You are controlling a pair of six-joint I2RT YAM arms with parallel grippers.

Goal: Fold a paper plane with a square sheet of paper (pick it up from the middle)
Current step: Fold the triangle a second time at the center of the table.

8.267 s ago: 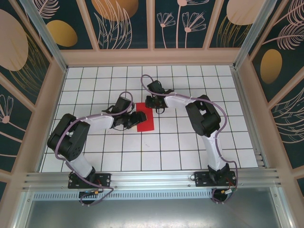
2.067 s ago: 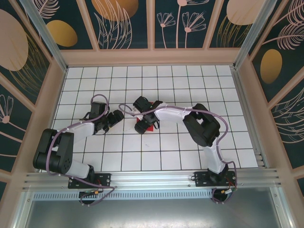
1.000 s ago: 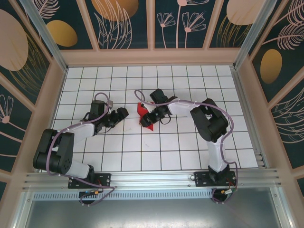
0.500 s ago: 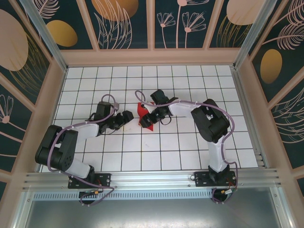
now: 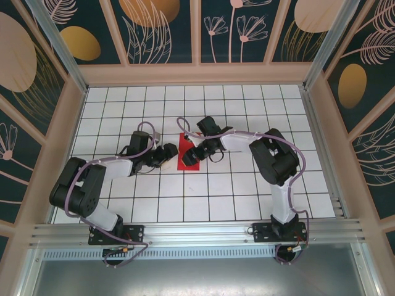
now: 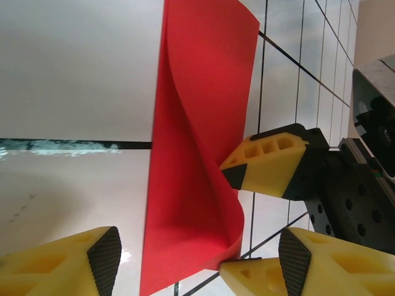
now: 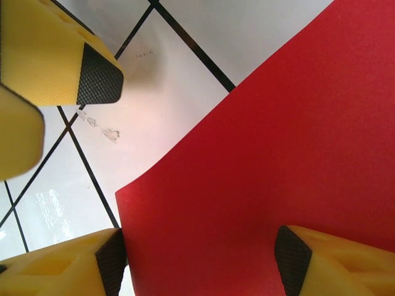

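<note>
The square sheet of paper (image 5: 184, 147) is bright red and lies folded on the white tiles at mid-table. In the left wrist view the paper (image 6: 191, 154) has its right flap curling up off the lower layer. My right gripper (image 5: 193, 156) stands open at the sheet's right side. Its yellow fingers (image 6: 271, 165) straddle the raised flap, and in its own view the paper (image 7: 278, 154) spans the gap of that gripper (image 7: 200, 262). My left gripper (image 5: 165, 154) is open just left of the sheet, with the near end of the paper between the tips of this gripper (image 6: 197, 262).
The white gridded table (image 5: 222, 185) is walled by tan rails (image 5: 197, 74) at the back and sides. The left gripper's fingertip (image 7: 92, 77) sits close to the paper's corner in the right wrist view. Both arms crowd the sheet from either side.
My left gripper has swung right, up to the paper's left edge. The right gripper has stayed at the sheet and its jaws have widened; the lifted paper has settled lower.
</note>
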